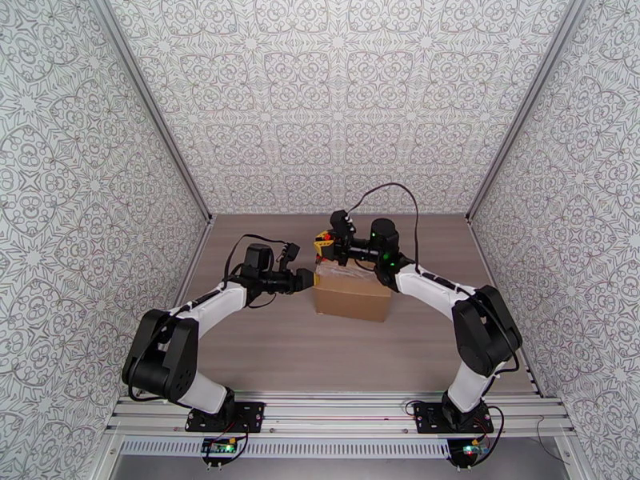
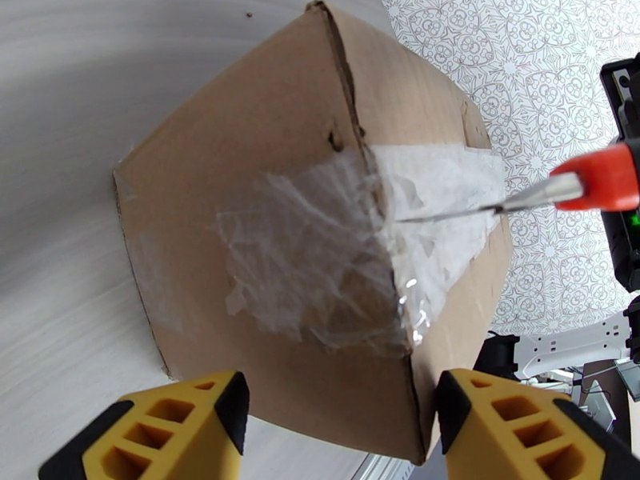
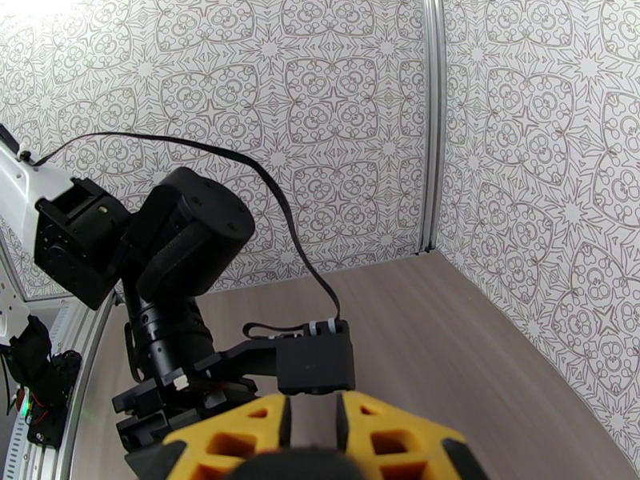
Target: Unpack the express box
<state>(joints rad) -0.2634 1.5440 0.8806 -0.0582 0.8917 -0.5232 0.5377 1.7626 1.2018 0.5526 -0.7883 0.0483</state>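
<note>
Express box sitting pretty much dead centre on the table, flaps down and taped

Clear tape is all crinkled over the top seam and runs down one side. The utility knife comes in over the top with its blade tip right at the tape. The right gripper, at the box's 11 o'clock in the overhead view, is clamped tight on the knife's orange-red handle. The left gripper hangs at the box's 9 o'clock, just off the cardboard, jaws spread wide with nothing in them.
</note>
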